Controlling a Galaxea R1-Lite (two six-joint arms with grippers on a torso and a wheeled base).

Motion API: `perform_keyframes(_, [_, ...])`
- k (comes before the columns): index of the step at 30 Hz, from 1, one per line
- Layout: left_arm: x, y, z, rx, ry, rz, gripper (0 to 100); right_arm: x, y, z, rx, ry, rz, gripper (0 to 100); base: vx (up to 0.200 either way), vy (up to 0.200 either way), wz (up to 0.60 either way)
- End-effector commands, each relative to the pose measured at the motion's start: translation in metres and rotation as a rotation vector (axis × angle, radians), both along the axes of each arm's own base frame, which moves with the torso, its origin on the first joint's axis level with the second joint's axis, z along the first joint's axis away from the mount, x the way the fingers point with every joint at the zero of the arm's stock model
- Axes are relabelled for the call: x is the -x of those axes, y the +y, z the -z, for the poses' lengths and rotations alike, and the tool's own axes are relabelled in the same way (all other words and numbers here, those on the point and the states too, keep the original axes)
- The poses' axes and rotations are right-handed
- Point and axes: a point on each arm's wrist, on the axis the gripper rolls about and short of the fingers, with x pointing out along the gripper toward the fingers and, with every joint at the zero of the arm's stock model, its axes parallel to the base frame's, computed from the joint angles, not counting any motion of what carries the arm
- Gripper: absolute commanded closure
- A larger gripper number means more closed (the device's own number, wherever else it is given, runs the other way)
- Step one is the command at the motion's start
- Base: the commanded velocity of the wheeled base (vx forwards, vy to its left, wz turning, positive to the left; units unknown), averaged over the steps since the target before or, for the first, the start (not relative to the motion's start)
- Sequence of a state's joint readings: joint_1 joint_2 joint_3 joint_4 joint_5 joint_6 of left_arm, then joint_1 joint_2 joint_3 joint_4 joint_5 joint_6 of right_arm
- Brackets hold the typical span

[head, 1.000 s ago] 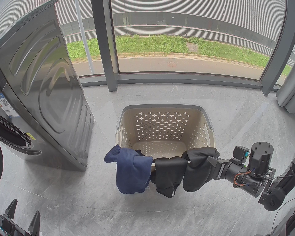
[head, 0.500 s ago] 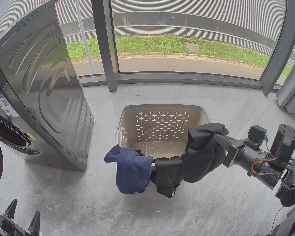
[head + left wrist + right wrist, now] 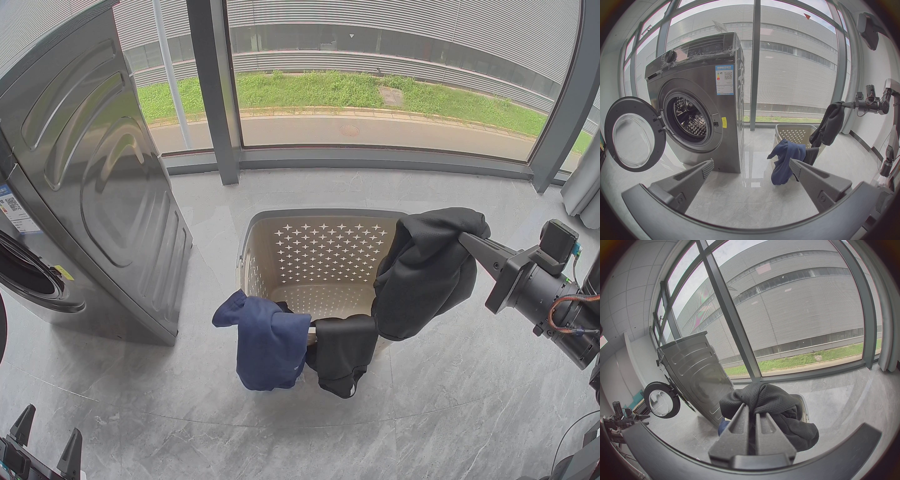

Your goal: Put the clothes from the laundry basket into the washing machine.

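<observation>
On the far left, we are seeing the left gripper (image 3: 51,422) hanging low over the grey floor (image 3: 187,431). Its two fingers are spread wide apart with nothing between them. Next to it, the washing machine (image 3: 94,187) is standing with its round door (image 3: 632,134) swung wide open. In the middle, the laundry basket (image 3: 325,250) is sitting on the floor. Two clothes are drooping over its near rim, a blue cloth (image 3: 269,344) and a black cloth (image 3: 342,353), and they are touching each other. To the right, a dark grey cloth (image 3: 428,269) is hanging in the air over the basket's right side. It is looking soft and crumpled, bunched into a lump at the top. Its long way is running up and down, with the loose end pointing down at the basket's rim. We cannot tell if it is touching the rim. On the far right, the right gripper (image 3: 470,240) is pinching that bunched top, its fingers pressed close together on the cloth.
</observation>
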State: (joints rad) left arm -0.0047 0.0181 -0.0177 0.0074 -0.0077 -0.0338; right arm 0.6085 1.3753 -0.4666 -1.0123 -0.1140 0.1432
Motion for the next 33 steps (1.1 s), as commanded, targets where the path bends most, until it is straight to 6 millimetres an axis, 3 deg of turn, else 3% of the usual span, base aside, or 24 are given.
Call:
perform_keyframes(1, [0.0000, 0.0000, 0.0048, 0.000, 0.001, 0.000, 0, 0.0016, -0.0015, -0.0038, -0.010, -0.014, 0.005, 100, -0.200, 0.000, 0.00])
perform_keyframes(7, [0.0000, 0.0000, 0.0048, 0.000, 0.001, 0.000, 0, 0.0010, -0.0008, -0.0039, -0.013, -0.013, 0.006, 100, 0.000, 0.000, 0.00])
perform_keyframes(33, [0.0000, 0.0000, 0.0048, 0.000, 0.001, 0.000, 0, 0.0026, 0.0036, -0.0019, -0.017, -0.005, -0.016, 100, 0.000, 0.200, 0.00])
